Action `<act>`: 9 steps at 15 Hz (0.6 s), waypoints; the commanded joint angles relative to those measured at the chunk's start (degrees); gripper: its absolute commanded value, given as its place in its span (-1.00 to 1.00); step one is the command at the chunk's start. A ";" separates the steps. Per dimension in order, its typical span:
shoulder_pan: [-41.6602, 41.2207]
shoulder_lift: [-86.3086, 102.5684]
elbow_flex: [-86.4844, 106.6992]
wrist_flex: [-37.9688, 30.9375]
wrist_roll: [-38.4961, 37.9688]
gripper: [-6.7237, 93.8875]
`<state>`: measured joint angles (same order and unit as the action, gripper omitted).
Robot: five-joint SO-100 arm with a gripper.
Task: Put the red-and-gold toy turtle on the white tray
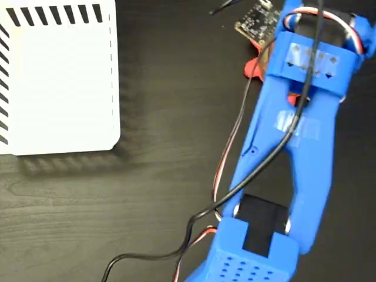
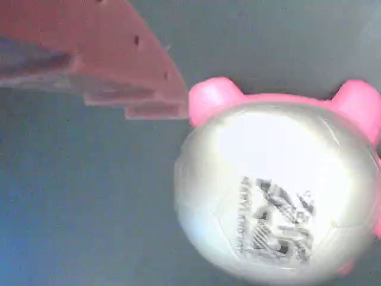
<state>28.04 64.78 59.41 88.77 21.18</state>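
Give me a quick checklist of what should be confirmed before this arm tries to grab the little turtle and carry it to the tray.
1. Turtle located: ok. The red-and-gold toy turtle fills the wrist view, shell up, logo visible.
2. Finger beside turtle: ok. One red finger sits at its upper left.
3. Second finger placed on the other side: cannot tell, it is out of view.
4. Gripper open enough: cannot tell.
5. Turtle gripped: not ok, nothing visibly clamps it.
6. White tray free to receive it: ok, its visible surface is bare in the fixed view.
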 commanded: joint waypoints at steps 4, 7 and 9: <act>-1.14 -3.78 -6.24 2.72 0.97 0.36; -1.41 -8.35 -9.49 3.69 2.29 0.36; -1.32 -9.67 -10.46 3.08 2.90 0.37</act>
<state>26.10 53.09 52.03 91.58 23.20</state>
